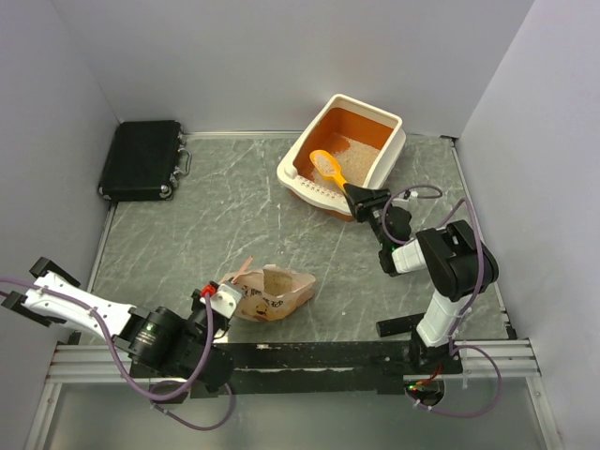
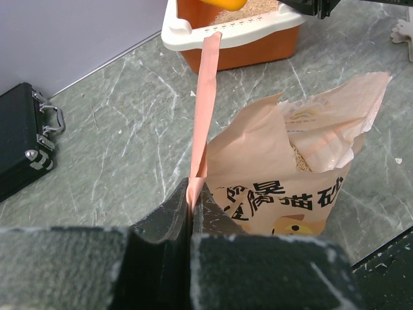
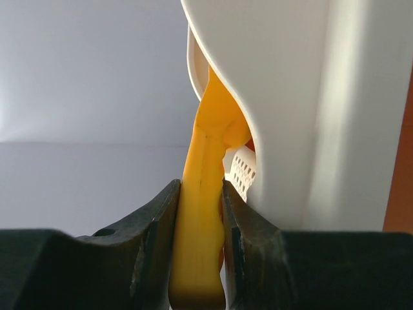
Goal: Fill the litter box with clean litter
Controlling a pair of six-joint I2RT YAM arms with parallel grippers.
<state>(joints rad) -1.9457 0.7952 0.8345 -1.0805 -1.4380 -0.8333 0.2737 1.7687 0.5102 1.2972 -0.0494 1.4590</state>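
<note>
The litter box (image 1: 395,150), cream outside and orange inside, stands at the back right with its slotted rim toward me. Clean litter (image 1: 360,153) covers part of its floor. A yellow-orange scoop (image 1: 327,166) lies over the slotted end, its bowl above the litter. My right gripper (image 1: 356,198) is shut on the scoop handle (image 3: 203,213), close against the box's white wall (image 3: 290,97). The peach-pink bag (image 1: 274,292) stands open near the front, and beige granules (image 2: 298,159) show inside. My left gripper (image 2: 192,195) is shut on a torn strip (image 2: 205,103) of the bag (image 2: 290,187).
A black case (image 1: 141,159) lies at the back left by the wall. White walls enclose the marbled table (image 1: 234,216) on three sides. A black rail (image 1: 309,354) runs along the front edge.
</note>
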